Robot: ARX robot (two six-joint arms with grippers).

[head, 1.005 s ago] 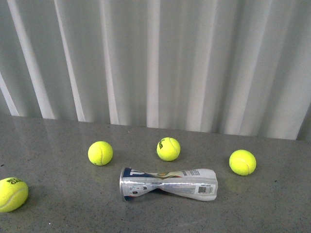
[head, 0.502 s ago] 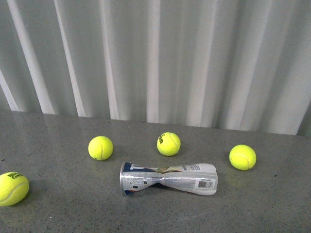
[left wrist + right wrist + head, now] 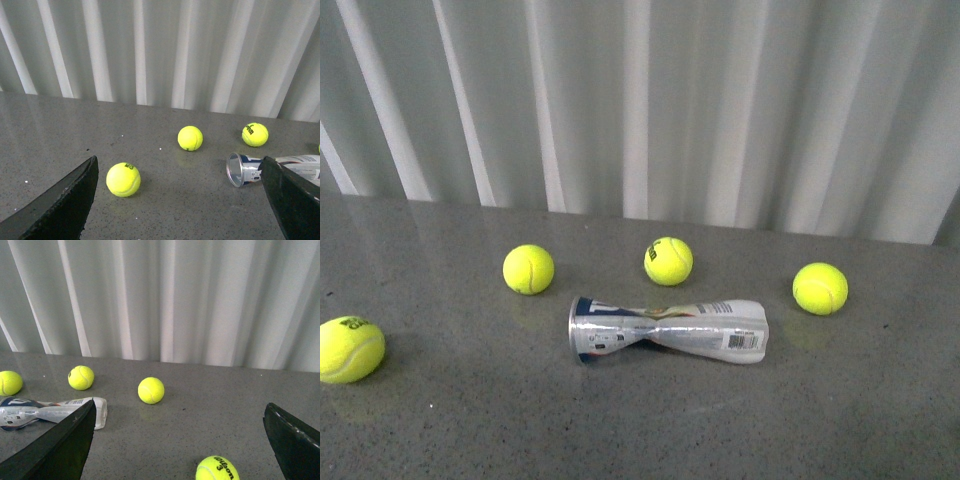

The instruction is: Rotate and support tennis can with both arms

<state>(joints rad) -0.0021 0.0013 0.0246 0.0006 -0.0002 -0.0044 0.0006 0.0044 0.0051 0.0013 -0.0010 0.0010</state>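
The tennis can (image 3: 667, 331) lies on its side on the grey table, pinched in at its middle, its open silver rim to the left and its barcode end to the right. Neither arm shows in the front view. In the left wrist view the can's open rim (image 3: 239, 169) lies just inside one finger (image 3: 292, 200), and my left gripper (image 3: 180, 200) is open and empty. In the right wrist view the can (image 3: 52, 410) lies beside one finger (image 3: 60, 450), partly hidden by it. My right gripper (image 3: 180, 445) is open and empty.
Several yellow-green tennis balls lie around the can: one at far left (image 3: 350, 349), behind-left (image 3: 528, 269), behind (image 3: 668, 261) and behind-right (image 3: 820, 288). Another ball (image 3: 217, 469) lies beyond the right fingers. A white pleated curtain (image 3: 640, 100) backs the table.
In the front view the can and balls have slid upward in the picture, showing more near tabletop. The can and balls keep their places relative to one another.
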